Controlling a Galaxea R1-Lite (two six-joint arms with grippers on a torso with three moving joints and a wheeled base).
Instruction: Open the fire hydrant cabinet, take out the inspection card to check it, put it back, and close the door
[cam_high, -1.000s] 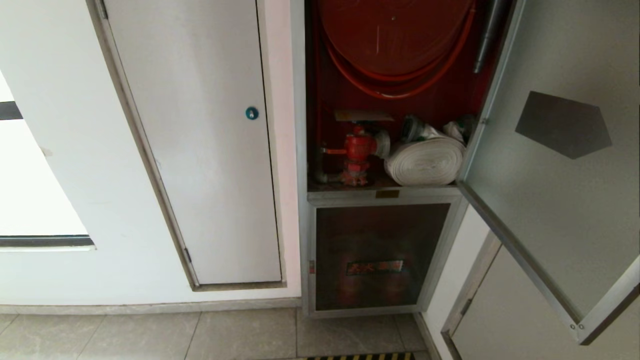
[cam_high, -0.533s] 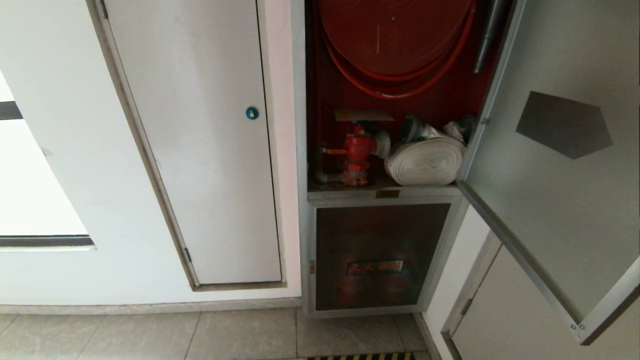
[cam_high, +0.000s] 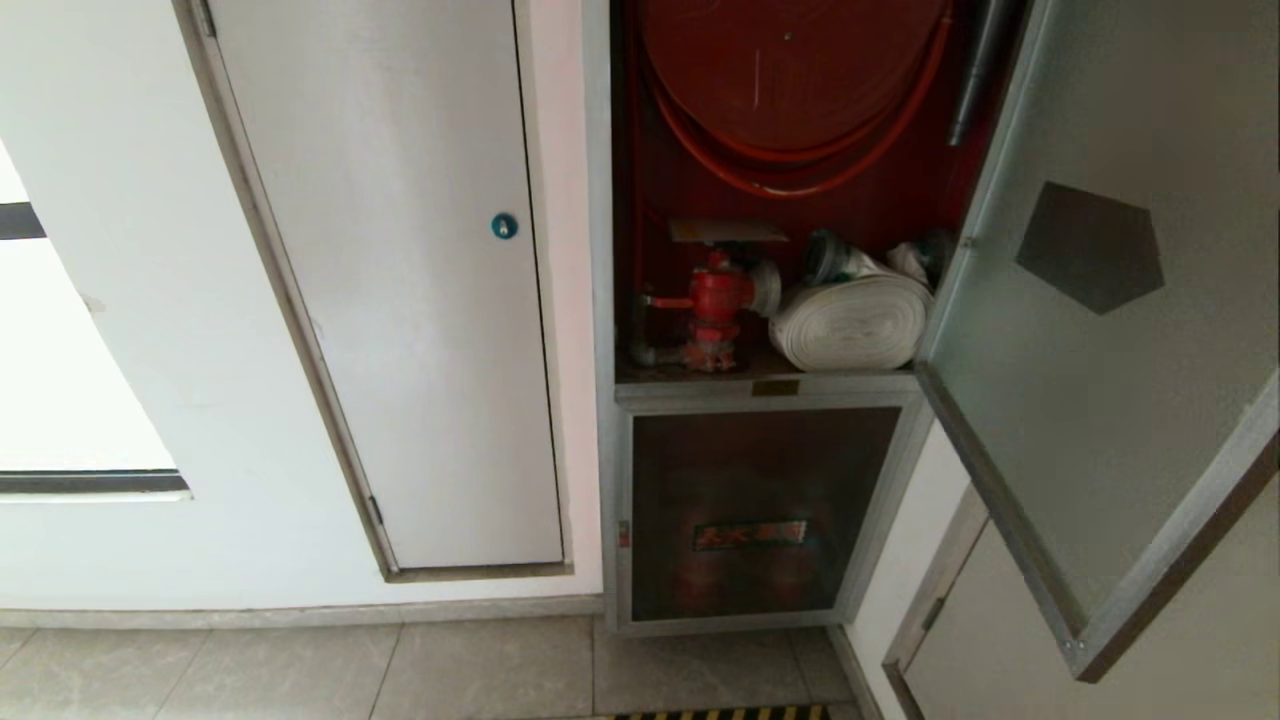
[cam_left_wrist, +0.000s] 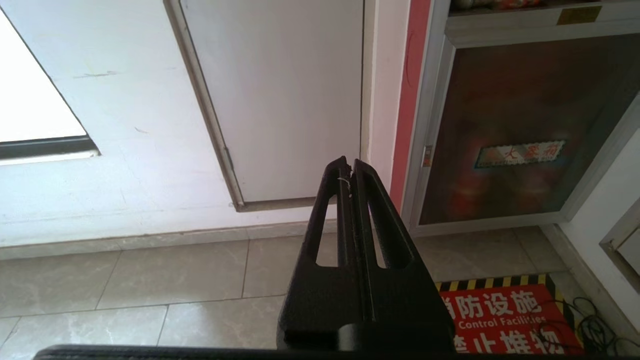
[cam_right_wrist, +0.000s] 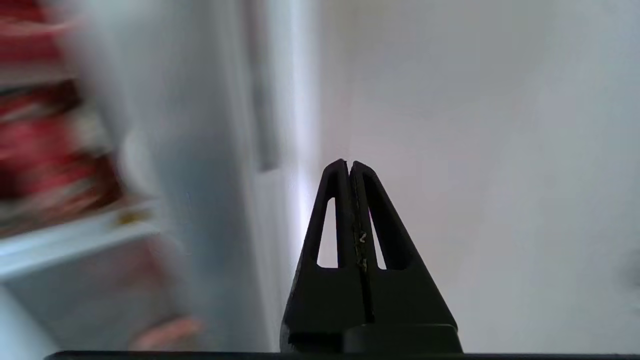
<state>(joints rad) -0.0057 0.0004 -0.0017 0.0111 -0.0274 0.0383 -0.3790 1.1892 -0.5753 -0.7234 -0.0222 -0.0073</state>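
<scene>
The fire hydrant cabinet (cam_high: 765, 190) stands open, its red interior holding a red hose reel (cam_high: 790, 70) above, a red valve (cam_high: 715, 305) and a rolled white hose (cam_high: 855, 320) just beside it on the cabinet's shelf. The door (cam_high: 1090, 400) hangs swung out on the cabinet's right. The inspection card lies on top of the red valve. The right gripper (cam_right_wrist: 349, 165), clenched and empty, is near the door; the left gripper (cam_left_wrist: 349, 162), clenched and empty, points at the lower right edge of the white door left of the cabinet.
</scene>
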